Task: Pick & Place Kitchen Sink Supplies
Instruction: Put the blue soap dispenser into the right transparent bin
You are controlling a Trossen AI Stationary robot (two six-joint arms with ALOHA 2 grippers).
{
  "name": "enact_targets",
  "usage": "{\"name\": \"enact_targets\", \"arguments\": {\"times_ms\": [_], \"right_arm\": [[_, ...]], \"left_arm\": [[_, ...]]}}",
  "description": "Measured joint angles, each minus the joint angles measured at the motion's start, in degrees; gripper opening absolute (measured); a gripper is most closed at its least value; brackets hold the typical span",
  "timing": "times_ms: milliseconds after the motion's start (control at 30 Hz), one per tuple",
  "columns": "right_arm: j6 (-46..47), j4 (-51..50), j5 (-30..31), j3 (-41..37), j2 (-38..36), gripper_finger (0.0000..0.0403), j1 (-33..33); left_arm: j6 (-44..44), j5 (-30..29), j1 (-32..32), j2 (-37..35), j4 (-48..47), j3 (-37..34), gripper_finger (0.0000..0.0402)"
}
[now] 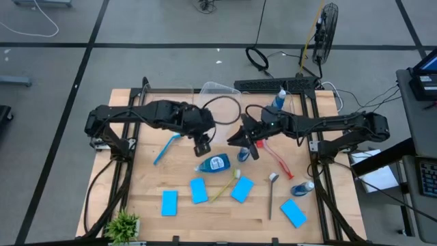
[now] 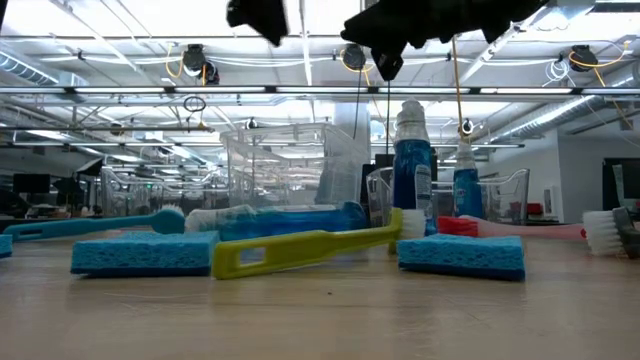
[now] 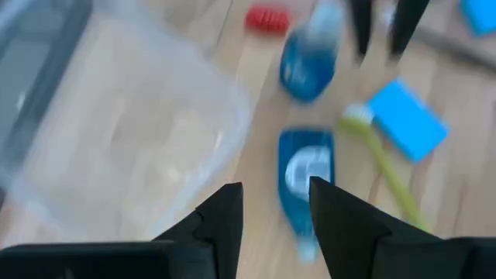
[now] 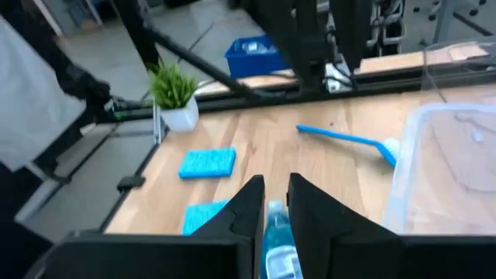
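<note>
Your left gripper is hanging over the middle of the table with its fingers spread apart and nothing in them. It's floating above the bottle lying on its side, not touching it. Your right gripper is sitting just beside it, up over the small upright bottle. From the low view it's staying clear above the cap, and its fingers are showing only a slim gap, so it's not grasping anything either. For the rest of the supplies, one more bottle is standing at the back edge near the right arm, and the fourth bottle is lying over on the right side. The blue brush is lying left of your left gripper, and the red brush is running out from under the right one. The yellow brush and grey brush are lying nearer the front. All four sponges are sitting flat along the front: the far-left sponge, the second sponge, the third sponge and the far-right sponge. A clear tub is resting at the back, and the potted plant is sitting in the front left corner.
</note>
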Motion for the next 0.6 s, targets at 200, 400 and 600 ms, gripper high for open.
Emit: {"name": "enact_targets", "arguments": {"times_ms": [200, 400, 600], "right_arm": [[-3.2, 0.1, 0.0, 0.0, 0.0, 0.0053, 1.7], [-5.3, -3.7, 0.2, 3.0, 0.0, 0.0072, 3.1], [-7.6, -8.8, 1.8, 6.3, 0.0, 0.0091, 4.4]], "left_arm": [[-7.1, -5.1, -1.9, 0.0, -10.2, -1.0, 0.0143], [-10.6, -6.2, -3.7, -1.3, -9.2, -5.2, 0.0143], [-16.3, -6.0, -4.7, -7.4, -2.8, -15.5, 0.0143]]}}
